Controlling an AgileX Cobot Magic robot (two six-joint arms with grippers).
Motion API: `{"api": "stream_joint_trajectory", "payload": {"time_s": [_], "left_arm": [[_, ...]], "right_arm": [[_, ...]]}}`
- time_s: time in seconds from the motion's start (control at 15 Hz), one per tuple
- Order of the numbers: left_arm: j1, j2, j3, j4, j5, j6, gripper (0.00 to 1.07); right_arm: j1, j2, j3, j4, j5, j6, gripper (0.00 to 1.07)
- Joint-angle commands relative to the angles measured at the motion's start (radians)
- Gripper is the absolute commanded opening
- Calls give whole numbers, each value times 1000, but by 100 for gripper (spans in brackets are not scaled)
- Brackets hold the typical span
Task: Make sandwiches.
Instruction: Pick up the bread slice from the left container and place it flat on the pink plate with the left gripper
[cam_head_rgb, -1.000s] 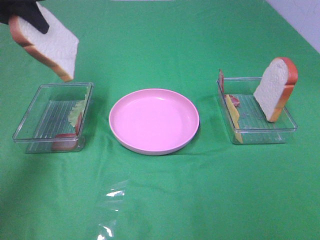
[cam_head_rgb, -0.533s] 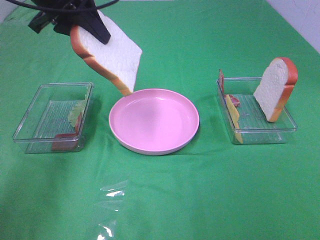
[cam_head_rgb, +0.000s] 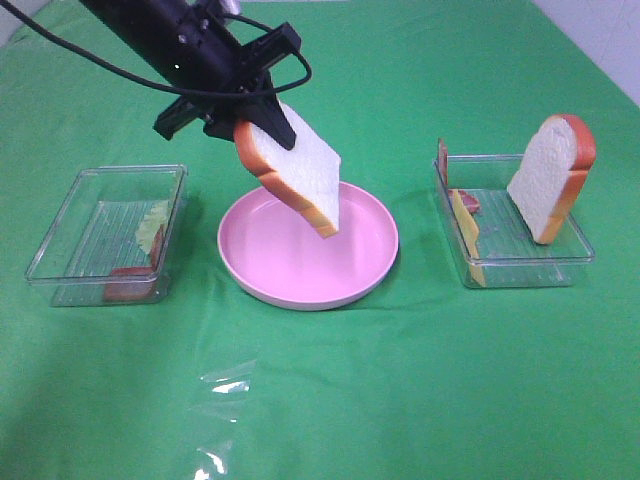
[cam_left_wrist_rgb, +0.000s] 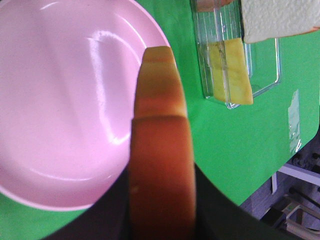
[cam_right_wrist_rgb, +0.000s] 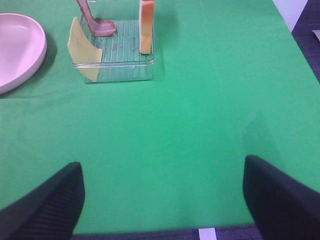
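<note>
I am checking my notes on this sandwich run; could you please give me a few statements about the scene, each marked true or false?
1. The left fingers hold a bread slice above the pink plate. True.
2. The lettuce lies on the plate. False: it stands in the left tray; the plate is bare.
3. A second bread slice leans in the right tray. True.
4. The right fingers grip the cheese. False: they are open over the green cloth; the cheese is in the right tray.
</note>
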Motion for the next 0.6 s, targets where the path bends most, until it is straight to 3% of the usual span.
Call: {"api": "stream_joint_trajectory", "payload": {"time_s": [0.07, 0.33, 0.6], "left_arm": [[-14, 87, 1, -91, -42, -9, 0], [-14, 131, 1, -103, -107, 0, 0], [-19, 164, 1, -162, -110, 50, 0]], "right_arm": [[-2, -16, 4, 2, -6, -9, 84], [-2, -16, 4, 2, -6, -9, 84], [-2, -16, 4, 2, -6, -9, 84]]}}
